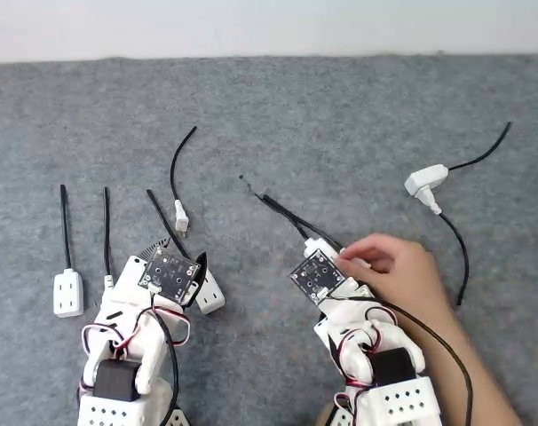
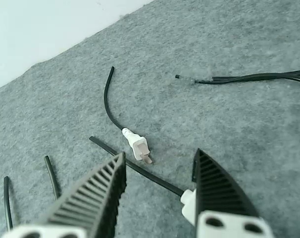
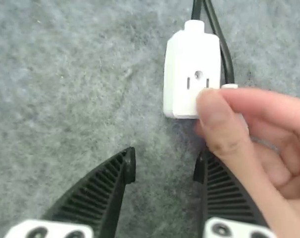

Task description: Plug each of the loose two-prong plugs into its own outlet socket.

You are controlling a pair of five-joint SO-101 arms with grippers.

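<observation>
- The grey felt mat (image 1: 340,115) covers the table, and every plug and socket lies on it.
- The left arm (image 1: 131,355) and the right arm (image 1: 375,364) sit side by side at the near edge.
- A person's hand (image 1: 402,271) reaches in beside the right arm. In the right wrist view one fingertip presses on the face of the right socket (image 3: 192,74).
- The right gripper (image 3: 166,156) is released, with its jaws spread and grasping nothing. The right socket lies flat just beyond the jaw tips, slots facing up, and the hand is beside one finger of the gripper.
- A small white piece shows beside that fingertip. It may be a plug, but I cannot tell.
- The left gripper (image 2: 160,154) is also released, jaws wide apart and holding nothing.
- The near socket (image 1: 211,295) lies just beside one left jaw, and its black cord crosses the gap between the jaws.
- The far-left socket (image 1: 67,293) lies apart, to the left arm's left.
- The angled plug (image 1: 426,182) lies well apart on the right side of the mat, its cord curling away.
- The small plug (image 2: 140,148) lies ahead of the left jaws, in line with the gap between them. Its prongs point towards the gripper and nothing touches it.
</observation>
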